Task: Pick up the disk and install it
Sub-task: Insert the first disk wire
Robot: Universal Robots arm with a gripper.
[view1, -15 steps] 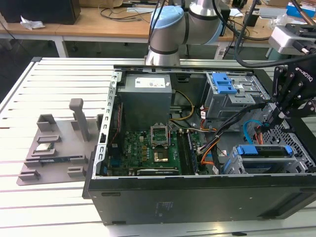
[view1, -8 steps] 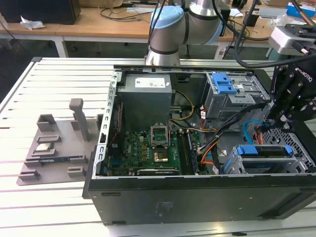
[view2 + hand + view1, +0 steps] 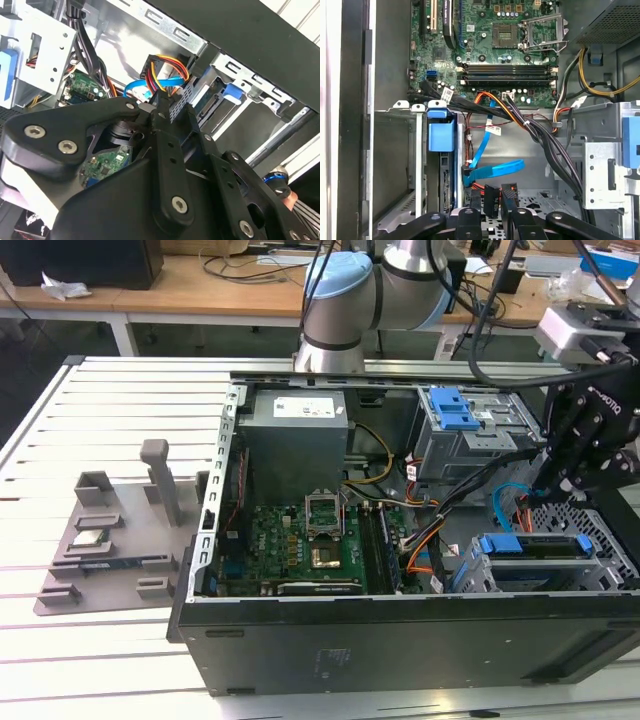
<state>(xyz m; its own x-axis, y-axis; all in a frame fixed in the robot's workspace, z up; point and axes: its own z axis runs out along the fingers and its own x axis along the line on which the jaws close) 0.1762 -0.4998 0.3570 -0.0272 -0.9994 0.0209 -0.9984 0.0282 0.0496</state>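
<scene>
Open PC case point(image 3: 400, 640) lies on its side on a slatted table point(image 3: 110, 400). The arm point(image 3: 350, 300) reaches in from the far side.

Gripper point(image 3: 560, 495) is low inside the case at the exterior view's right, just above the drive cage point(image 3: 610, 550). It is part open, but I cannot tell whether it is holding anything. In both wrist views black cable connectors point(image 3: 491, 200) sit right at the gripper point(image 3: 492, 217) tip. Contact is unclear.

Disk point(image 3: 535, 545) sits in the drive cage at the near right corner of the case in the exterior view, and its blue rails show along the top. It lies just below and in front of the gripper, apart from it. In the first wrist view the disk point(image 3: 441, 137) stands edge-on in the cage slot, blue tab outward, beside the case wall. In the second wrist view its blue tab point(image 3: 232, 94) shows past the gripper point(image 3: 176, 112).

A flat blue cable point(image 3: 490, 170) runs across the case floor next to the cage. A bundle of black, orange and red wires point(image 3: 520, 117) runs from the motherboard point(image 3: 485, 50) toward the gripper.

In the exterior view, a grey box point(image 3: 295, 430) with a white sticker sits at the far side of the case. A second cage with a blue latch point(image 3: 450, 410) is to its right. A grey fixture plate point(image 3: 110, 540) lies on the table to the case's left, right beside it.
</scene>
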